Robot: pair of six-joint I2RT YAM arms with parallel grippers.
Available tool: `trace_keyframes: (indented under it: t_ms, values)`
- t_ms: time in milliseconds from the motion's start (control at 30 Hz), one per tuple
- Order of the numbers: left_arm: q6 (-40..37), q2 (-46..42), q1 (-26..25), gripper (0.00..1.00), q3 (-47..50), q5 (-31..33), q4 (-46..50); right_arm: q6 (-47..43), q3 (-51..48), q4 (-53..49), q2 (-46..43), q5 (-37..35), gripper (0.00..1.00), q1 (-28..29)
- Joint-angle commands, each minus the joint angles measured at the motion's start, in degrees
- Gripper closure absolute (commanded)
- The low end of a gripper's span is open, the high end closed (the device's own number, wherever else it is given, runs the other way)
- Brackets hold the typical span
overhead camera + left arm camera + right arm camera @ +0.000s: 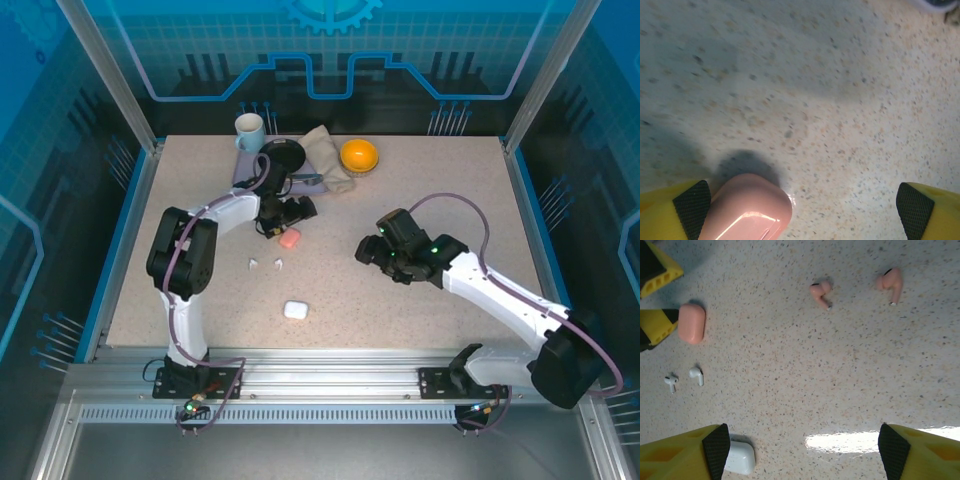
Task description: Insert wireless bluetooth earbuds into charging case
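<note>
While loose: two pink earbuds (821,292) (890,283), two white earbuds (696,375) (671,382).

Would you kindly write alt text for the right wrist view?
Two pink earbuds lie apart on a speckled table, beyond the right arm's open yellow fingers. At left, a pink case sits beside the left arm's fingers, two white earbuds below it, and a white case at the bottom-left finger.
</note>
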State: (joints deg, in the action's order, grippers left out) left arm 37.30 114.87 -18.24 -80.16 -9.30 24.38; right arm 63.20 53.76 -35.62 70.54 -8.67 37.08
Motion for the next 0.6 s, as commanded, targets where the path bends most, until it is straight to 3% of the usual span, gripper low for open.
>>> trace_keyframes:
  t_ms: [0,400,567]
  values:
    - [0.8,0.0,-3.0,0.01,0.4,-2.4,-0.9,0.9,-1.3,-1.3,-2.4,-1.3,0.18,-1.1]
    - [10.9,-9.3,-16.4,0.01,13.1,-3.8,-8.6,0.7,-4.8,-2.3,-6.8,-2.1,0.18,-2.2]
    - [9.7,-13.5,-17.5,0.01,12.0,-2.0,-6.8,-0.1,-6.0,-2.2,-7.9,-1.9,0.18,-2.2]
